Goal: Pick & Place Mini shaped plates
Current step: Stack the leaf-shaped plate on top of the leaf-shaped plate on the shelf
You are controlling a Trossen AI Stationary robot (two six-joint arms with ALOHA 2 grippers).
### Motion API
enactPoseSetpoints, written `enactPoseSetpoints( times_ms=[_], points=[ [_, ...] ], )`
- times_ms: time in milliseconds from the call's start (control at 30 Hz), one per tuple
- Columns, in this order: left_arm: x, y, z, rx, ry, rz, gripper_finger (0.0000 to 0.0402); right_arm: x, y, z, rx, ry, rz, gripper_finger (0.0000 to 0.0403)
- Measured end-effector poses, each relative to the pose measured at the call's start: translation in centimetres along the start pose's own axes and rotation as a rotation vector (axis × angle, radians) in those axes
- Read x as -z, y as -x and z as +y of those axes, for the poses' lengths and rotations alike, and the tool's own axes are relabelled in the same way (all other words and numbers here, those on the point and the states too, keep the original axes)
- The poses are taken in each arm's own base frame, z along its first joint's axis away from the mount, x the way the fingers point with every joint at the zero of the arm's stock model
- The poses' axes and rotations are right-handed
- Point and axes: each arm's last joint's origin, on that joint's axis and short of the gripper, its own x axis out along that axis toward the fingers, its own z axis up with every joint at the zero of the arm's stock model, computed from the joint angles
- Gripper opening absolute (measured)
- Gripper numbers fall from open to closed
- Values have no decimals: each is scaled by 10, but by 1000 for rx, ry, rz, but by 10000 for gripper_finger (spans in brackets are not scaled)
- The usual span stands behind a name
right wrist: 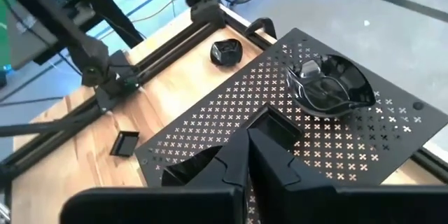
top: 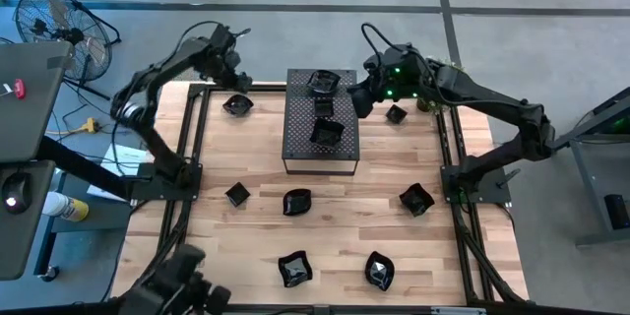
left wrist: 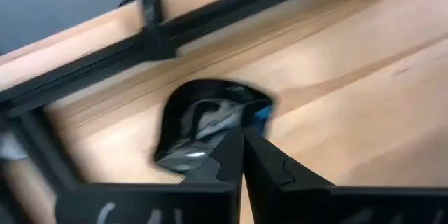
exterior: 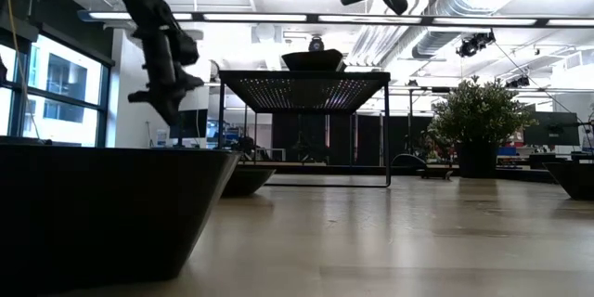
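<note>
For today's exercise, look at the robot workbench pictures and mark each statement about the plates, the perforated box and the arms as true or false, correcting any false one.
1. The perforated box has plates on top of it. True: a wavy plate sits at its far end.
2. The right end effector is wide open. False: its fingers are shut, above the box.
3. The left end effector is over a plate on the wood. True.
4. All plates are already on the box. False: several remain on the table, such as one near the front edge.
5. A fan stands on the table. False: it stands on the floor beside it.
</note>
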Motion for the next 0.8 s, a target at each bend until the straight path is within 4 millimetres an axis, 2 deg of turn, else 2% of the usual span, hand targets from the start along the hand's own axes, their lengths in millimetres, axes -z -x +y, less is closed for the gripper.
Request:
enactPoseSetpoints(
  times_ms=[200, 367, 800],
  points=[
    [-19, -25, 9, -96, -91, 162, 69, 0, 0, 0, -12, 48, 4, 5],
    [-21, -45, 14, -178, -179, 230, 114, 0, 0, 0, -15, 74, 4, 3],
    [-25, -79, 22, -141, -232, 283, 119, 0, 0, 1, -26, 75, 0, 2]
  ],
)
